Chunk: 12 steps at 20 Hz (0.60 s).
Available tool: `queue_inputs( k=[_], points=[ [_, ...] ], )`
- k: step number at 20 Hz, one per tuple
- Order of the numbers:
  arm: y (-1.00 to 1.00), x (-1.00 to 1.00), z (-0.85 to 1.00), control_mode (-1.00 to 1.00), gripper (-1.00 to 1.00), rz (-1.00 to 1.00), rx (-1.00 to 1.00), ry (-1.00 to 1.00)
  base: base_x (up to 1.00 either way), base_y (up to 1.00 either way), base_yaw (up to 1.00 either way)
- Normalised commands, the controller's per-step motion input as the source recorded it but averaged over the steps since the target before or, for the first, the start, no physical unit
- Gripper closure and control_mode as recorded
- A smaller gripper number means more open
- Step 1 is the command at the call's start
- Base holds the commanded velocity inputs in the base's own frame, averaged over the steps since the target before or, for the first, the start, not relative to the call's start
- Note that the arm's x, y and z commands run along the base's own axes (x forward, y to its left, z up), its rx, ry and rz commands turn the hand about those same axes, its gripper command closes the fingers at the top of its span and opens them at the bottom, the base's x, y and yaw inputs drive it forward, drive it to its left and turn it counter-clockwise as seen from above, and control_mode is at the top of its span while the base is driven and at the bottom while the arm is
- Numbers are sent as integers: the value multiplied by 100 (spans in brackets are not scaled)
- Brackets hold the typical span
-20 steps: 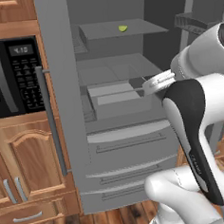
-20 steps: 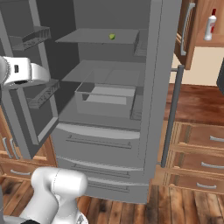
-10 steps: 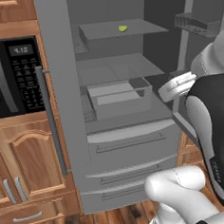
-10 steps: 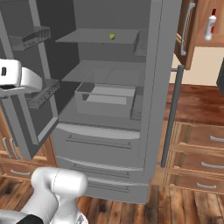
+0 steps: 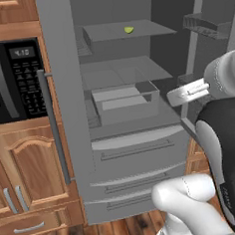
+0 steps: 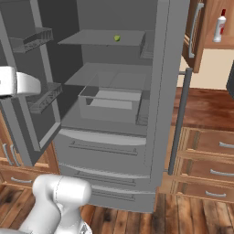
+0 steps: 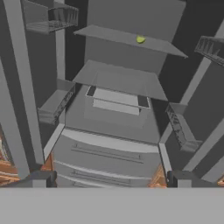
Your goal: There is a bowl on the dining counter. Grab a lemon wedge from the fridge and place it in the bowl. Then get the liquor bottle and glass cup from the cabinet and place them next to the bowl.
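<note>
Compared with a second ago, the arm has swung back from the fridge [image 5: 131, 138] toward the base: in the left base view its white wrist sat in front of the middle shelf and now sits further right and nearer the camera, while in the right base view it has slid out toward the left edge. Nothing inside the fridge has shifted.

Both fridge doors stand open. The lemon wedge [image 5: 128, 30] lies on the top shelf [image 6: 91, 39], toward that shelf's front and to the right of its middle, well above the clear drawer bin [image 5: 125, 101] on the shelf below. The gripper [image 7: 111, 177] is spread wide with nothing between its fingertips [image 7: 41, 178], and it hangs outside the fridge, about level with the clear drawer bin, below the wedge.

The step in hand looks like the reach for the wedge. To do it well, the hand should rise to the height of the top shelf before going in, enter between the two door racks, and come down on the wedge from just above so the fingers straddle it without scraping the shelf; so small a piece could easily be pushed backward.

Only the right base view takes in the liquor bottle [image 6: 220, 27] in the open cabinet [image 6: 219, 41] beside the fridge; the left base view instead shows the microwave [image 5: 14, 80] on the fridge's other side.
</note>
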Motion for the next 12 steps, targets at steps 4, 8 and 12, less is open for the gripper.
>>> queue_inputs(
  k=[4,8,12],
  points=[
    [3,19,-18,100,-100,0,0,-10,5,0,0],
    [0,0,0,100,-100,0,0,0,23,0,0],
    [0,0,0,100,-100,0,0,0,73,-2,0]
  ],
)
